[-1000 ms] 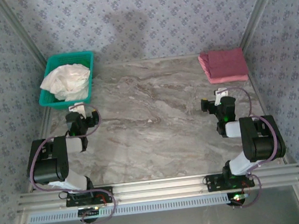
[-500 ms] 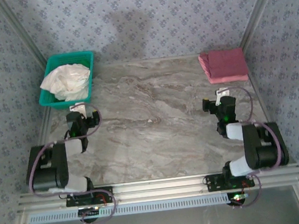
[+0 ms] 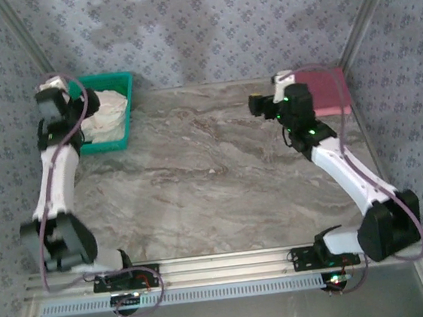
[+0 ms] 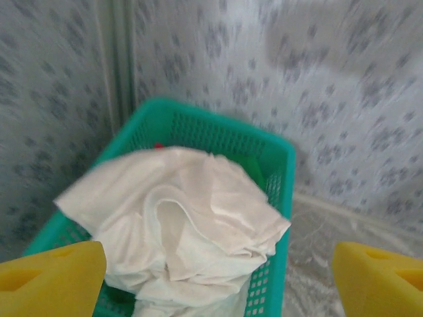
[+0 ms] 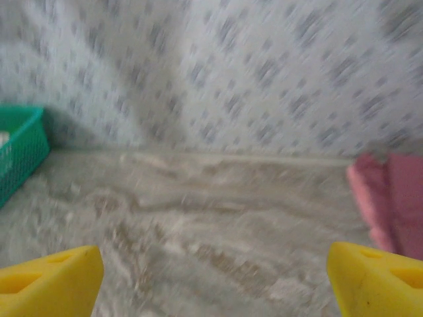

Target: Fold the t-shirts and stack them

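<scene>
**Both arms leave their rest pose and reach for the far corners**

A second ago both arms sit folded near their bases at the near edge of the table (image 3: 215,188). Now each is stretched out toward the far side. The left arm has swung up to the far left and looks down into the teal basket (image 4: 198,122). The right arm has reached to the far right, stopping just left of the pink t-shirt (image 3: 327,89). Neither shirt has moved. The cream-white t-shirt (image 4: 178,224) lies crumpled in the basket, and the pink one lies flat and squared in the far right corner, apparently already folded.

My reading is that the work is at its opening step: the white shirt has yet to be lifted out, spread, folded and laid on the pink one.

The left gripper (image 4: 215,277) hangs above the white shirt with its yellow fingertips wide apart. Nothing lies between them and they touch no cloth. The right gripper (image 5: 215,277) is likewise spread wide and empty over bare table, with the pink shirt off to its right and the basket far to its left.
</scene>
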Tool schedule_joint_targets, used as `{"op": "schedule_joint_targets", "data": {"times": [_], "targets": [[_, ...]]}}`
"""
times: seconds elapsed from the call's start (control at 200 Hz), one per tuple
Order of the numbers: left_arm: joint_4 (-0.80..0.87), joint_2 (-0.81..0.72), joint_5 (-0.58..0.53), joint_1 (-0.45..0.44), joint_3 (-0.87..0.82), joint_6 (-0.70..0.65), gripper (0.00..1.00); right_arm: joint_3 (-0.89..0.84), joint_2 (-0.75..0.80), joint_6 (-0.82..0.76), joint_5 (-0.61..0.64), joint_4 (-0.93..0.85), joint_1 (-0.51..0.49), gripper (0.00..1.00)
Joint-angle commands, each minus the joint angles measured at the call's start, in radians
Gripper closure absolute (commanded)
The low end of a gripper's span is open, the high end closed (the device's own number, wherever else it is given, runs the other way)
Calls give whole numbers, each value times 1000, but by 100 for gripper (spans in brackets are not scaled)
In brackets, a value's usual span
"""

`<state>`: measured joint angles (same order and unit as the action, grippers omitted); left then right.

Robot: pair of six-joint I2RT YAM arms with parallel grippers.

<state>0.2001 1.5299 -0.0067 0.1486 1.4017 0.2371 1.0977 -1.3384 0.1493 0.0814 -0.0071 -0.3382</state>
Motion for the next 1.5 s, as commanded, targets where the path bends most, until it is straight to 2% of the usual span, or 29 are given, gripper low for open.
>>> {"op": "schedule_joint_targets", "data": {"times": [0.0,0.085,0.245,0.305,0.365,0.415,0.47,0.545,0.754,0.914,1.039,1.304,1.499], "targets": [[268,190,44,16,137,-9,10,57,-60,7,-12,-137,-26,11],[338,341,26,32,280,-25,10,54,-61,19,-27,-136,-41,12],[393,550,1,41,466,-82,11,9,-11,4,22,-167,-64,12],[410,607,-3,44,534,-111,18,-4,10,0,35,-187,-65,12],[443,653,7,47,615,-124,35,-16,33,-4,46,-203,-65,12],[472,677,21,48,674,-128,61,-26,51,-8,56,-209,-67,12],[515,681,28,43,729,-114,84,-34,66,-11,65,-215,-67,11],[537,655,28,27,779,-108,100,-36,77,-16,72,-218,-67,11],[603,537,3,-46,963,-118,100,-3,56,-19,49,-220,-67,11],[709,519,37,-118,1261,-115,100,22,44,-24,51,-213,-67,11],[736,491,73,-218,1437,-140,100,24,54,-24,77,-201,-67,11],[610,314,143,-462,1442,-144,100,21,100,-34,119,-199,-57,11],[598,250,185,-566,1411,-103,100,-6,154,-10,134,-196,-34,11]]}}
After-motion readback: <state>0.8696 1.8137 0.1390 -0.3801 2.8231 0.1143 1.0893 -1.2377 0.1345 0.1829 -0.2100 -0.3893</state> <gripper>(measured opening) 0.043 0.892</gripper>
